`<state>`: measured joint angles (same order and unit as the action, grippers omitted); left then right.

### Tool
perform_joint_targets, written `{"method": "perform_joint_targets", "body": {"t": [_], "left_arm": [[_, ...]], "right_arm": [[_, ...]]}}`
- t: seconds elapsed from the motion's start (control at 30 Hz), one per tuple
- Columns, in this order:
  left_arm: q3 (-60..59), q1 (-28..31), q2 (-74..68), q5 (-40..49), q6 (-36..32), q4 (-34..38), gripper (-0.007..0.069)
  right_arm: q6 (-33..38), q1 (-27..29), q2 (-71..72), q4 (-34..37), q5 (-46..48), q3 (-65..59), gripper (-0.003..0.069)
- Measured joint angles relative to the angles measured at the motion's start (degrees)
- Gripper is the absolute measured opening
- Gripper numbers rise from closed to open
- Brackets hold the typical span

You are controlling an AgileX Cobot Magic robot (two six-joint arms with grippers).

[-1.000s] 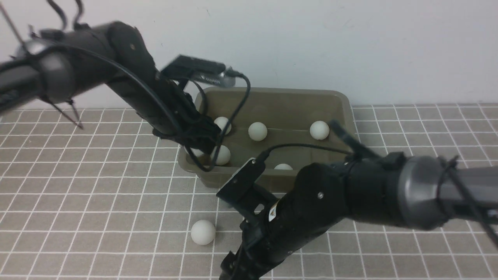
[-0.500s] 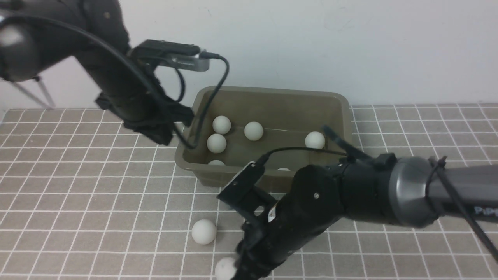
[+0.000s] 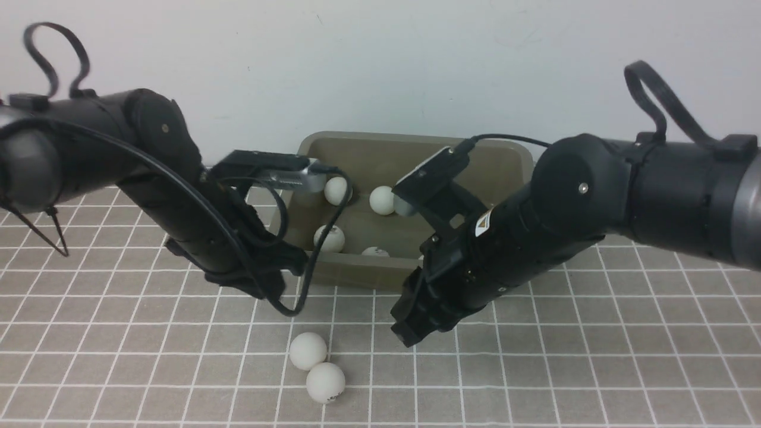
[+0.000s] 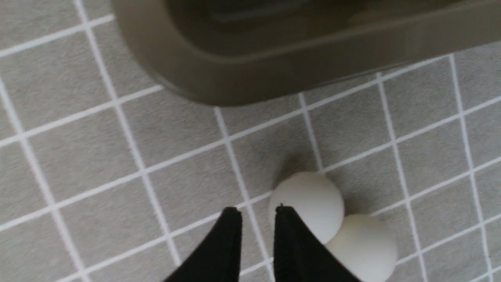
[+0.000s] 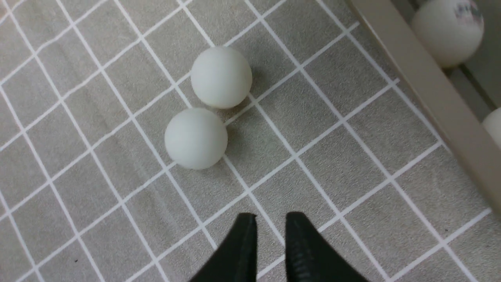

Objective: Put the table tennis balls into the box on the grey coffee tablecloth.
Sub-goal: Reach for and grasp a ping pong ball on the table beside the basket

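front: box (image 3: 505, 156) on grey coffee tablecloth (image 3: 119, 356) holds several table tennis balls (image 3: 380, 200), two touching in front | left wrist: left gripper (image 4: 256, 213) nearly closed, empty, above table tennis balls | right wrist: right gripper (image 5: 270, 220) nearly closed, empty

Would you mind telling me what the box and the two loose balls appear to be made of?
The box looks like moulded plastic: smooth, slightly glossy olive-grey walls, rounded corners. The two loose balls look like matte white plastic, uniformly smooth with soft shading.
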<state>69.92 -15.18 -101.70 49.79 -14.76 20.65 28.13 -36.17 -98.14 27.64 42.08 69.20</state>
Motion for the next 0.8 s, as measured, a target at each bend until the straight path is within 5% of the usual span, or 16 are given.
{"method": "perform_joint_targets", "body": {"t": [0.2, 0.3, 0.43, 0.6, 0.8], "left_arm": [[0.00, -3.27, -7.35, -1.30, -2.22, 3.53, 0.0468], [0.00, -3.92, -9.52, -1.32, -2.17, 3.53, 0.0556], [0.00, -3.97, -10.39, -1.07, -1.00, 3.36, 0.0547], [0.05, -3.99, -10.45, -0.01, 0.82, 1.93, 0.0337], [6.87, -3.81, -8.16, 5.35, 1.21, -0.58, 0.0352]], "right_arm": [[-0.48, 2.32, 3.34, -0.06, 0.73, 0.00, 0.0267], [-0.53, 3.93, 5.12, -0.23, 1.14, 0.00, 0.0286], [-0.56, 6.30, 7.38, -0.36, 1.20, 0.00, 0.0291], [-0.56, 7.69, 8.28, -0.44, 1.63, 0.00, 0.0293], [-1.89, 8.08, 8.99, -2.77, 4.80, 0.00, 0.0290]]}}
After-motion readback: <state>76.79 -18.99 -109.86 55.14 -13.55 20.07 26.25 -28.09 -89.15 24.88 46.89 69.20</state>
